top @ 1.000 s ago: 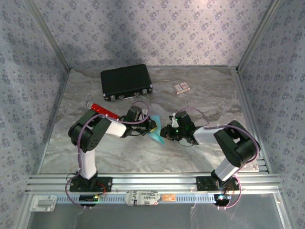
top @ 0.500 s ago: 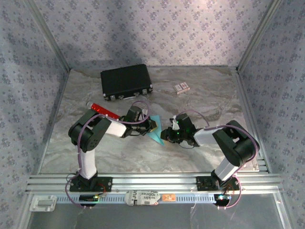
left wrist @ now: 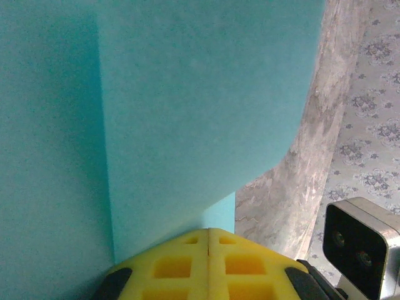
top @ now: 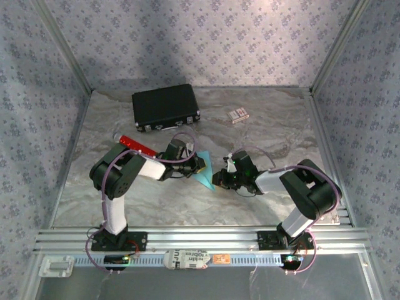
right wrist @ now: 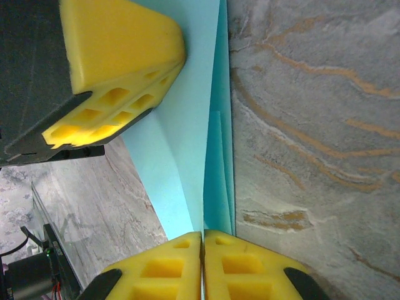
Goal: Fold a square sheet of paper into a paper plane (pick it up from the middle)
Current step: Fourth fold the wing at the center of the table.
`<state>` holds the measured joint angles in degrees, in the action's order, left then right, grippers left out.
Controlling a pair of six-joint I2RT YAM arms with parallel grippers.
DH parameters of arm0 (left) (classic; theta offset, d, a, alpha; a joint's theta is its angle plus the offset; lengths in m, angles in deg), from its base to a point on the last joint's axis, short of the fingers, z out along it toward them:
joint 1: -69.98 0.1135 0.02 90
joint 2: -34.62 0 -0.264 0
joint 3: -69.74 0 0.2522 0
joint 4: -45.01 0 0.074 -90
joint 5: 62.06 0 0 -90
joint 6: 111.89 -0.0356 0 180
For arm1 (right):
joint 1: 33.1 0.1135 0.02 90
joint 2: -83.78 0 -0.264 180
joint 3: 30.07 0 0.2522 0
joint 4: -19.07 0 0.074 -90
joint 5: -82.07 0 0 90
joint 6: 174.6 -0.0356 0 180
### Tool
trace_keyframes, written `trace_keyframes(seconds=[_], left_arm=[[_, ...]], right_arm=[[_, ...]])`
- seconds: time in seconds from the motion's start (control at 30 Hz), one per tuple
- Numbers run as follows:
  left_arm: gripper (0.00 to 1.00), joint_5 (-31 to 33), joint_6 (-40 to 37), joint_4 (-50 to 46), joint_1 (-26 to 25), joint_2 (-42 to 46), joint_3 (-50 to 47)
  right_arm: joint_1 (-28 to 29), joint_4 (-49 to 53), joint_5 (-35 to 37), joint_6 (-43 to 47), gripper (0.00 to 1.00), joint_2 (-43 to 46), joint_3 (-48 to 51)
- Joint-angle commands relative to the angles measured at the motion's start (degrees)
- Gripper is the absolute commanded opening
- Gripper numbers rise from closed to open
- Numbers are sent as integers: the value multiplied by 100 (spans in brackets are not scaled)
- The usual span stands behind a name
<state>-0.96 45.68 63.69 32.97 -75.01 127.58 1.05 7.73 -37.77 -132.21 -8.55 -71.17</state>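
Note:
The light cyan sheet of paper [top: 205,174] is folded into layers. It stands off the table between the arms as a narrow wedge, with its point toward the near side. My left gripper [top: 200,164] is shut on its upper left part. In the left wrist view the yellow pads [left wrist: 181,265] meet, and the paper [left wrist: 187,112] rises out of the seam of the left gripper [left wrist: 208,230]. My right gripper [top: 218,179] is shut on the paper's lower right edge. In the right wrist view the right gripper [right wrist: 202,232] pinches the layered fold [right wrist: 215,156], with the left gripper's pads [right wrist: 119,69] clamped further up the paper.
A black case [top: 165,107] lies at the back left. A red tube [top: 139,145] lies next to the left arm. A small patterned card box [top: 237,115] sits at the back right. The marbled table [top: 281,131] is bounded by metal rails and patterned walls.
My right gripper has shifted slightly toward the near side along the paper, staying shut on it. The left gripper has kept its grip in place.

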Motion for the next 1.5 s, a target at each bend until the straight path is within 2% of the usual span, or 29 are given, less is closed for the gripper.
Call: trace_keyframes(seconds=[0.0, 0.33, 0.53, 0.67, 1.03, 1.27, 1.47], left_arm=[[3, 102, 39, -263, 23, -138, -162], [3, 96, 62, -247, 27, -165, -162], [3, 87, 68, -239, 25, -164, -162], [3, 95, 74, -239, 20, -164, -162], [3, 103, 81, -229, 23, -164, -189], [3, 104, 90, -216, 26, -173, -197], [3, 109, 94, -212, 21, -171, -205]], right_arm=[[70, 302, -92, -38, 9, 46, 176], [98, 692, -136, 151, 13, 325, 156], [108, 643, -151, 169, 5, 231, 250], [124, 542, -207, 109, 4, 77, 313], [133, 932, -93, 169, 11, 435, 344], [121, 873, -129, 165, 5, 356, 448], [134, 1098, 65, 219, 12, 528, 414]])
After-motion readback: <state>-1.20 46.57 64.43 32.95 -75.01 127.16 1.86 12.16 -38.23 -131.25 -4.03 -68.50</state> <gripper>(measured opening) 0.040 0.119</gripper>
